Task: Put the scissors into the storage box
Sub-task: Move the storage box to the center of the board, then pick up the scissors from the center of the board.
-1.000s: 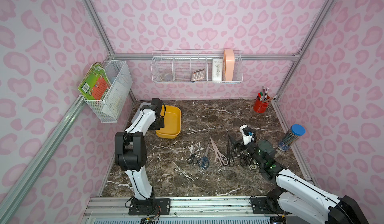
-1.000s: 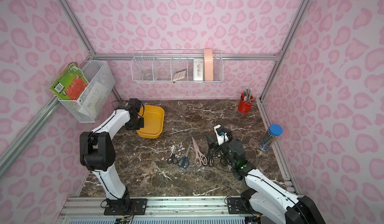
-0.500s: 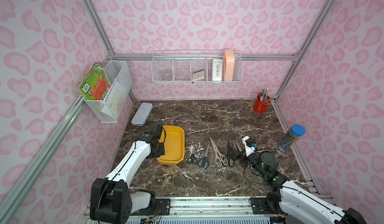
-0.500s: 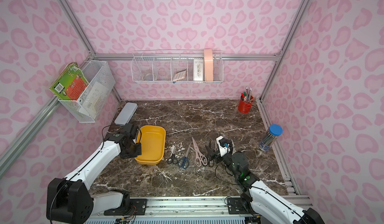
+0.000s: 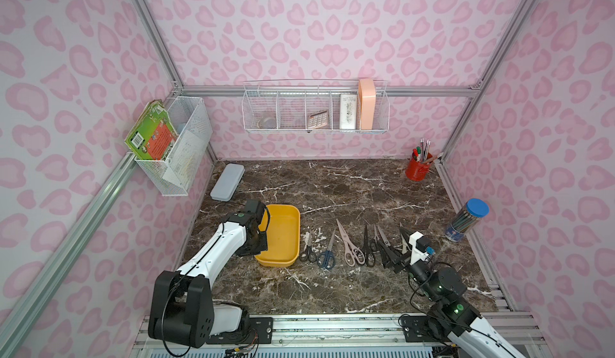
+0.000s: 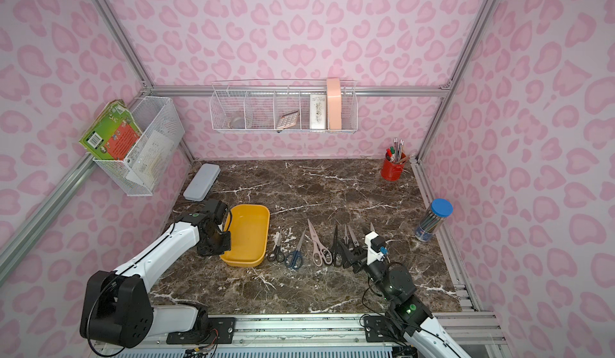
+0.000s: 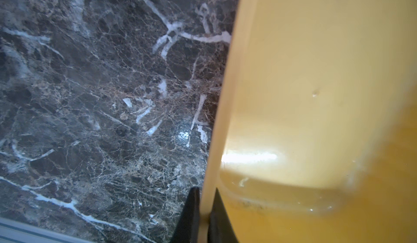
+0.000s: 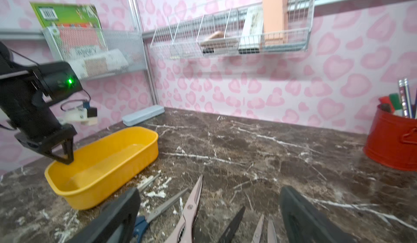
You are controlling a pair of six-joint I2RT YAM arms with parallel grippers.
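Roughly seven scissors (image 5: pixel 347 245) on surface (image 5: pixel 349 190), one yellow storage box (image 5: pixel 298 233); left pincer (image 7: pixel 205 199) clamped on its rim, right pincer (image 8: pixel 209 210) apart.

**White shells, black joints**

Wraps the left arm (image 5: pixel 213 256) and right arm (image 5: pixel 482 338) in smooth white shells between bulky black motor housings (image 5: pixel 179 309). Loops thin black cables (image 5: pixel 412 296) at the wrists. Glows with green lights (image 5: pixel 459 307). Mounts a white camera block (image 5: pixel 416 246) with a blue plug (image 5: pixel 430 250). Tips the right gripper (image 8: pixel 209 191) with black wedge fingers (image 8: pixel 121 208).
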